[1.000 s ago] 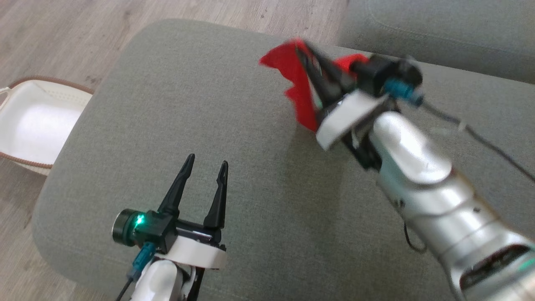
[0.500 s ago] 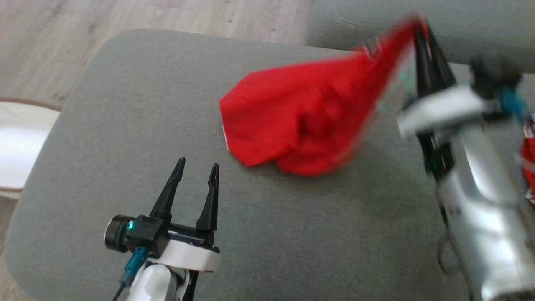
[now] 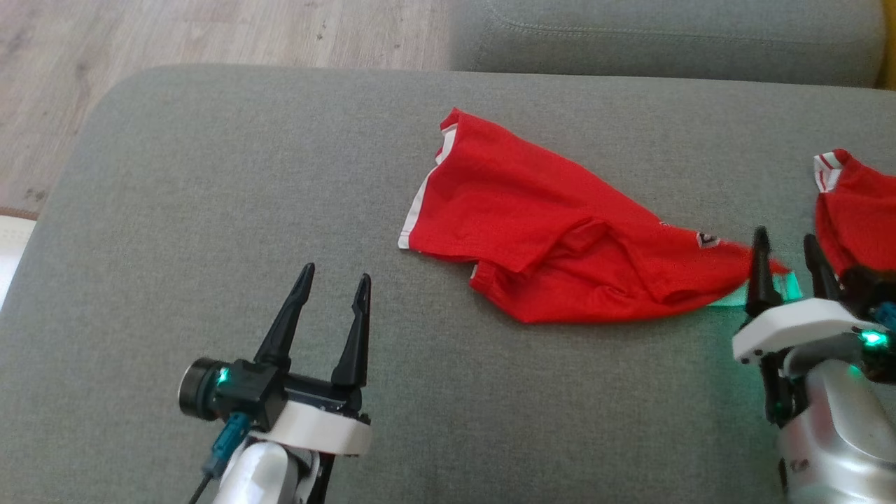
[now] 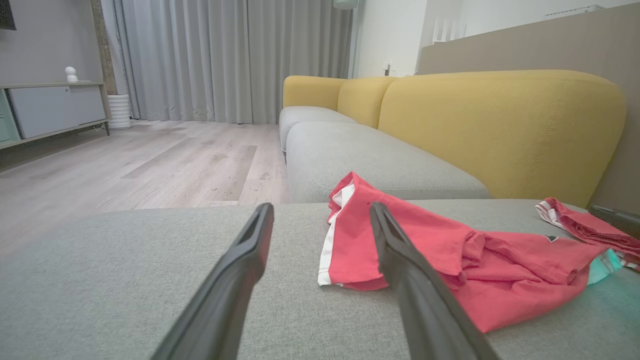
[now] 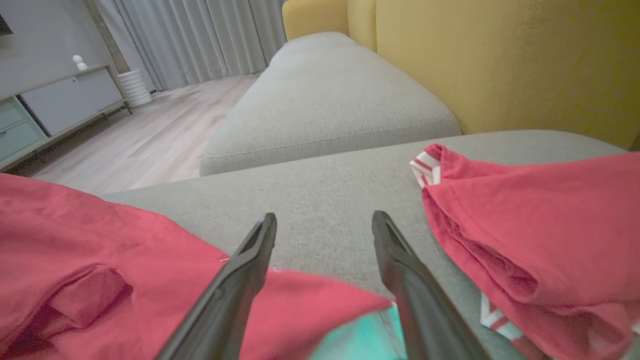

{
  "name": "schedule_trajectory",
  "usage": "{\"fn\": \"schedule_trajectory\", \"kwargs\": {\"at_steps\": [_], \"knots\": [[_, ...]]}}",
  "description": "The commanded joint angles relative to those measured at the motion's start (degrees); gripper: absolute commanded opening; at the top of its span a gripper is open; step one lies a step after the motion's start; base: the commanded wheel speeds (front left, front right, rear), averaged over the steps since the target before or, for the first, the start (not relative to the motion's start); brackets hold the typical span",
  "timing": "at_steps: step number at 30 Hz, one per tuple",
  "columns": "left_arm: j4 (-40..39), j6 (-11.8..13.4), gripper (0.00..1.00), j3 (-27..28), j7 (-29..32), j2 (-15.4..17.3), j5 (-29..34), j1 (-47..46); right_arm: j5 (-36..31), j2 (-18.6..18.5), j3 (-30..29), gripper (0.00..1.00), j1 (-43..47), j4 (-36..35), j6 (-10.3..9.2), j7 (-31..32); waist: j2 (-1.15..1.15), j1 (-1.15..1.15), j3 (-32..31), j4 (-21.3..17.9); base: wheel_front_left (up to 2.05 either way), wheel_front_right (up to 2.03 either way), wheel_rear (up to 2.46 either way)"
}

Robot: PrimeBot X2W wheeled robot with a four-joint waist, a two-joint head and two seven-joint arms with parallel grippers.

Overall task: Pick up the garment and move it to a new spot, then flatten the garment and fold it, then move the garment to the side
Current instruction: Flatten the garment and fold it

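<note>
The garment [image 3: 560, 238] is a red shirt with white trim, lying crumpled but spread out on the grey seat cushion [image 3: 210, 210]. Its right-hand tip reaches to my right gripper [image 3: 785, 260], whose fingers stand open over that tip. In the right wrist view the garment [image 5: 100, 260] passes under the open right gripper [image 5: 322, 222]. My left gripper [image 3: 332, 287] is open and holds nothing, nearer the front edge and to the left of the garment. The left wrist view has the garment [image 4: 450, 250] just beyond the left gripper [image 4: 320, 215].
A second red garment [image 3: 857, 210] lies folded at the cushion's right end, close to my right gripper. Another grey seat [image 3: 665, 35] lies beyond, with yellow backrests [image 4: 500, 125]. Wooden floor [image 3: 175, 35] lies at the far left, with a white basket's edge [image 3: 7, 238].
My right gripper swung the garment right and down, laid it on the cushion and opened. The left gripper moved a little to the right. The camera has turned right.
</note>
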Motion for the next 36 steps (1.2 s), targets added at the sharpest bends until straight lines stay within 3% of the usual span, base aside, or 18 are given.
{"fn": "schedule_trajectory", "kwargs": {"at_steps": [1, 5, 13, 18, 26, 36], "knots": [[-1.48, -0.12, 1.00, 1.85, -0.53, 0.01, 0.69, -1.86, -0.58, 0.34, 1.15, 1.00, -0.92, -2.70, -0.05, -0.26, 0.00, 0.00, -0.18, -0.13, 0.00, 0.00, 0.00], [-1.24, -0.38, 1.00, 2.14, -0.53, 0.01, 0.90, -1.59, -0.89, 1.98, 3.78, 1.00, 1.03, -8.74, -0.05, -0.60, 0.00, 0.00, -0.93, -0.22, 0.00, 0.00, 0.00], [-2.08, -0.68, 1.00, 2.65, -0.53, 0.01, 1.09, -0.42, -0.43, 2.77, 16.00, 1.00, 10.11, -25.25, -0.05, -0.87, 0.00, 0.00, -2.77, 0.45, 0.00, 0.00, 0.00], [-2.36, -1.02, 1.00, 2.28, -0.53, 0.01, 1.27, 0.20, -1.07, 3.08, 19.21, 1.00, 16.81, -31.33, -0.05, -0.88, 0.00, 0.00, -3.07, 1.32, 0.00, 0.00, 0.00], [-2.52, -1.12, 1.00, 1.03, -0.53, 0.01, 0.83, 0.27, -4.14, 3.18, 22.08, 1.00, 17.70, -31.78, -0.05, -0.89, 0.00, 0.00, -2.12, 3.34, 0.00, 0.00, 0.00], [-2.06, -0.59, 1.00, -1.69, -0.54, 0.01, -0.63, -1.52, -9.67, 0.79, 26.54, 1.00, 9.24, -20.67, -0.05, 1.68, 0.00, 0.00, 1.48, 7.90, 0.00, 0.00, 0.00]]}}
